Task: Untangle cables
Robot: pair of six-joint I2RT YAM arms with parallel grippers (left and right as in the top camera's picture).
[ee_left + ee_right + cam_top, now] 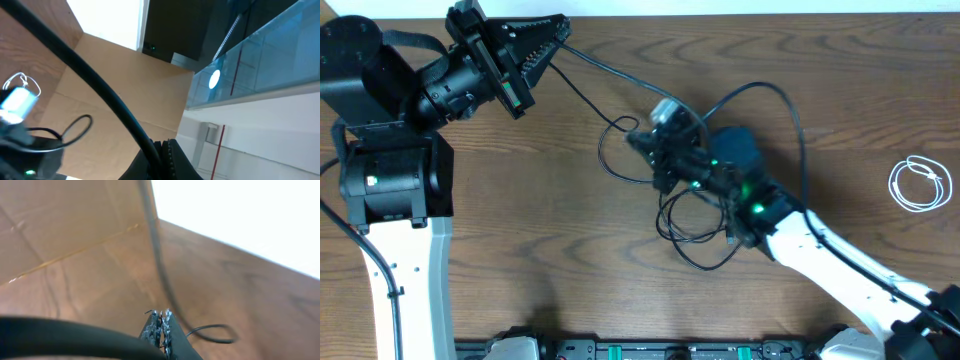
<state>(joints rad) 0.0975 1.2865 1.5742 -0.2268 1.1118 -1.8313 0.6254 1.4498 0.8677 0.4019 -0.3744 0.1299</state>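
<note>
Cable [100, 92]: looks limp, light; looped by right claw [161, 317].
Left claw [560, 32] pinches it; right claw pressed together; grasp a loop.

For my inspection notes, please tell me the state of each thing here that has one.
Long thin black cables: tangled in loops, one stretch taut.
Short thin white cable: coiled, lying apart.
Left hand: shut on a black cable.
Right hand: shut; grip unclear.
</note>
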